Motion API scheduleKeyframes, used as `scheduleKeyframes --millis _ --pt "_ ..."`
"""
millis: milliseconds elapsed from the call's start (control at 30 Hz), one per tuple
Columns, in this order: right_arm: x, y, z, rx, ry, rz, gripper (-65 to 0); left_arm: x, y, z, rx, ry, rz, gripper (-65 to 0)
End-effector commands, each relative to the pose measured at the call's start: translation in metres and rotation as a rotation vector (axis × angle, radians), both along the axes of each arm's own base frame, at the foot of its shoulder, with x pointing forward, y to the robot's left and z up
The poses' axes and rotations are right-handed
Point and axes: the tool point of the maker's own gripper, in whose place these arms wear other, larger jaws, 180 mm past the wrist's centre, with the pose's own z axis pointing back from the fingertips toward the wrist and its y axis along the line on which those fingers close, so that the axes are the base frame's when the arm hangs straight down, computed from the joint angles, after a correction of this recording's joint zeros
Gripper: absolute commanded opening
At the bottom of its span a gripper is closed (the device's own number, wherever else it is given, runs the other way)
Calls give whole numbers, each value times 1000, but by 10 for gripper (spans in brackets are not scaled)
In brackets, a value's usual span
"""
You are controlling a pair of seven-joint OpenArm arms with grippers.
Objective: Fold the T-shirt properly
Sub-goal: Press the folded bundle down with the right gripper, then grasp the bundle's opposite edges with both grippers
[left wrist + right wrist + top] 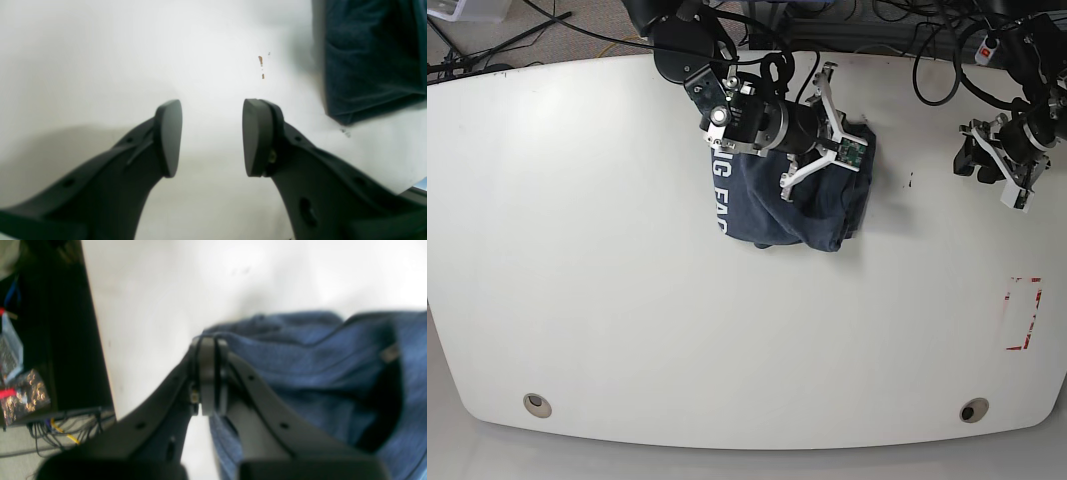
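The right gripper (208,373) has its jaws pinched on an edge of the T-shirt (777,200), bunched mid-table, seemingly to drag a fold, while the left gripper (211,136) waits parted, empty.

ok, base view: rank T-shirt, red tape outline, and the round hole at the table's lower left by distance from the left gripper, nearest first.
From the left gripper, at the view's right edge:
1. Red tape outline, just below it near the right edge.
2. T-shirt, at top centre, only slightly farther.
3. Round hole, far lower-left corner.
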Motion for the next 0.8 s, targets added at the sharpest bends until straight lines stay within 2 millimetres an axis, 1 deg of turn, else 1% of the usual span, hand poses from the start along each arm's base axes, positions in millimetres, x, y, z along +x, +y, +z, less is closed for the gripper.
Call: scheduleKeyframes --millis 0,133,167,267,333,400,467,500,533,567,600,667,700,767 --pt "13 16 28 66 -48 5 -650 8 3 14 11 -48 -8 -382" --pt "24 32 43 104 -67 9 -650 8 3 14 11 -48 -8 -382" --pt "26 34 44 103 -67 11 -650 8 3 13 11 -47 -8 -382" --pt "36 36 38 87 -68 22 -650 7 3 13 11 -45 -8 -382" --pt "36 45 32 76 -58 56 -650 7 3 13 10 -45 -8 -382" --pt "38 49 25 77 -29 71 -650 7 3 13 10 -45 -8 -382" --pt "38 54 18 102 29 88 -650 7 2 13 10 -45 -9 -382" --pt "39 57 18 118 46 94 -647 7 2 13 9 -44 -11 -382" --pt "40 59 17 128 60 97 -623 7 2 13 9 -44 -11 -382" --pt "42 60 15 140 75 98 -579 7 2 13 9 -44 -11 -382" --pt "43 62 17 159 86 101 -514 7 1 12 7 -42 -12 -382" --pt "47 66 25 193 85 102 -407 7 1 12 7 -42 -13 -382" --pt "53 67 32 223 94 70 -347 7 0 11 6 -42 -13 -382" --pt "60 67 43 270 108 26 -273 7 -3 10 3 -38 -24 -382"
